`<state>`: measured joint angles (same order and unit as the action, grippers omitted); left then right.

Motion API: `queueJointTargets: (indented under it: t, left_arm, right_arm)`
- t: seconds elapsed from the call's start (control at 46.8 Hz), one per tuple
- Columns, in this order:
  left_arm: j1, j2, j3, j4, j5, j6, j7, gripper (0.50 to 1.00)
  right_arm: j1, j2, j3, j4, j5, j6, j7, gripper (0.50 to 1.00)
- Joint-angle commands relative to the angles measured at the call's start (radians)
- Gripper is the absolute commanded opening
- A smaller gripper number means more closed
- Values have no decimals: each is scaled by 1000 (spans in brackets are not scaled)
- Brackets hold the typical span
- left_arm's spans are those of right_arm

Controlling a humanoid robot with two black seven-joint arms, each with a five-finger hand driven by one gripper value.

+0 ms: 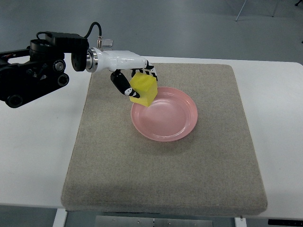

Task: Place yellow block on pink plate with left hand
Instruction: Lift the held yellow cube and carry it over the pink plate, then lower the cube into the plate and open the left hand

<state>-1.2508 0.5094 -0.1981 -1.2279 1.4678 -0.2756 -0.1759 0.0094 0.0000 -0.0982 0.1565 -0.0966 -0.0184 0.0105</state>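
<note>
Left hand [135,80] has its fingers clamped on the yellow block [143,90] over the pink plate [164,114] rim; looks light, maybe spongy, best gripped by opposite flat sides.

Black cabled arm [33,71], white black-fingered left robot hand [130,75]

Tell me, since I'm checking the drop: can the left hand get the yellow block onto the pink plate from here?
Probably yes. The left hand grips the yellow block at the pink plate's upper-left rim, and the dish looks bare.
</note>
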Motion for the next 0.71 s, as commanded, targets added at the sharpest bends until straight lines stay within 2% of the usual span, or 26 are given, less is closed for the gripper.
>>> queueJointTargets:
  t: [0.0,0.107,0.257,0.684]
  left_arm:
    - [1,-9,2,-22,11,4,6,500]
    - [11,-63,6,-21,16,4,13,500]
    - [21,-77,49,-7,103,12,21,500]
    - [56,-137,55,51,149,134,19,500]
  right_arm:
    - [0,0,0,0,0,0,0,924]
    - [0,0,0,0,0,0,0,924]
    - [0,0,0,0,0,0,0,924]
    - [0,0,0,0,0,0,0,924]
